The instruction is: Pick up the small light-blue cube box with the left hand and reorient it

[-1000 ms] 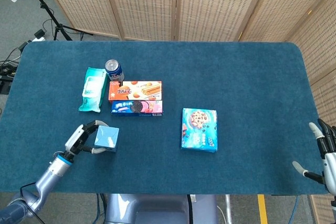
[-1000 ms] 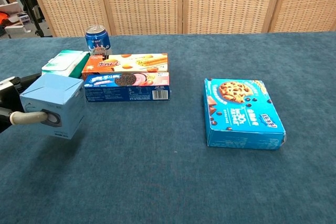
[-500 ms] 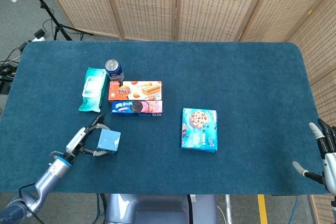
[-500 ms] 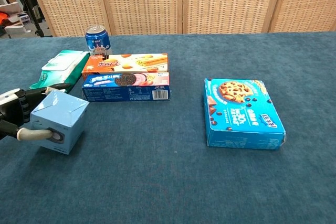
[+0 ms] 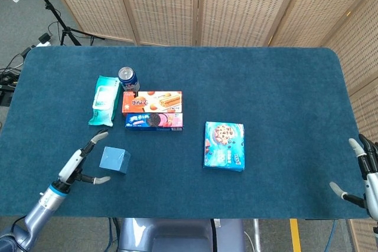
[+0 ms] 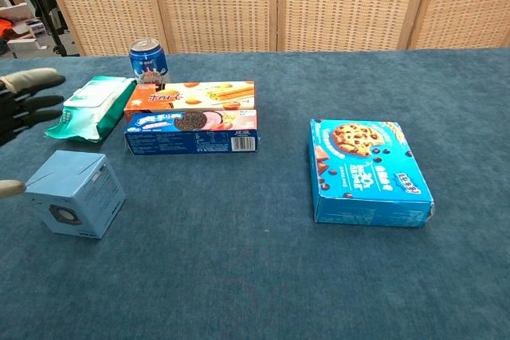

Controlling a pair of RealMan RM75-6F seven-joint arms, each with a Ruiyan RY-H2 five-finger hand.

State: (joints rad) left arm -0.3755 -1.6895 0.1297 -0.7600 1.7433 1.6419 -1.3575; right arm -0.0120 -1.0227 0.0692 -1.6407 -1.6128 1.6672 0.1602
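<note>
The small light-blue cube box [image 5: 114, 160] [image 6: 75, 193] rests on the blue table, in front of the snack boxes at the left. My left hand [image 5: 81, 162] [image 6: 20, 109] is open just to the left of the cube, fingers spread and apart from it. My right hand [image 5: 361, 172] hangs open at the table's far right edge, holding nothing; the chest view does not show it.
A blue can [image 5: 128, 78], a green wipes pack [image 5: 104, 100], an orange biscuit box [image 5: 152, 101] and a blue cookie box [image 5: 153, 121] cluster behind the cube. A larger blue cookie box [image 5: 224, 145] lies mid-table.
My left hand lowered the cube onto the table, let go of it and drew back to the left with its fingers spread. The right hand has not moved.
</note>
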